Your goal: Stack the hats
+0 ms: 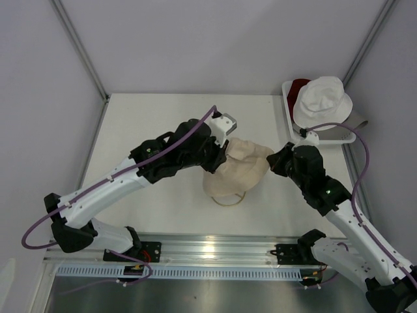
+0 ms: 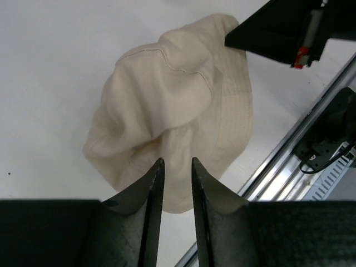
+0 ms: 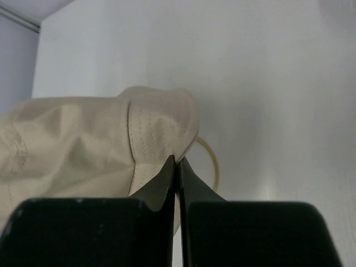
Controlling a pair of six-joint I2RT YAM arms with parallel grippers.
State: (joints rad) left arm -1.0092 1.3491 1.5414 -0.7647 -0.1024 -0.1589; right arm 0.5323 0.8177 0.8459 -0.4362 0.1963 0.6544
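I have the beige hat pinched from one side: my left gripper holds no fabric, my right gripper clamps its brim edge

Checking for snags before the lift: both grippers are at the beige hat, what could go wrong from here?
The right gripper pinches only the brim edge of the beige hat; soft fabric may slip out.
A gold ring shows under the hat; lifting might drag it along.
The left gripper holds no fabric; a one-sided pull could crumple the hat.
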